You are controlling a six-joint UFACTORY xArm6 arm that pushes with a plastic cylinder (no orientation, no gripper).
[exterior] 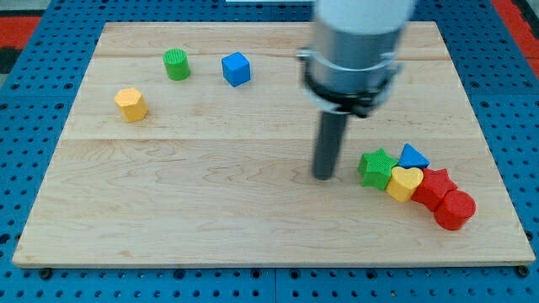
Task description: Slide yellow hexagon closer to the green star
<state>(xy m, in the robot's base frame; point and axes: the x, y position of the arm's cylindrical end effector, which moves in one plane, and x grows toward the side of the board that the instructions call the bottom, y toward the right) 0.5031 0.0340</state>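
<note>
The yellow hexagon [130,103] lies at the view's left on the wooden board [210,210]. The green star [376,167] lies at the view's right, touching a yellow heart [405,183] and a blue triangle [413,156]. My tip [324,176] rests on the board just left of the green star, a small gap apart from it, and far to the right of the yellow hexagon.
A green cylinder [176,64] and a blue cube [237,69] lie near the view's top left. A red star [433,186] and a red cylinder [456,209] sit at the right end of the cluster. The board's edges border a blue pegboard.
</note>
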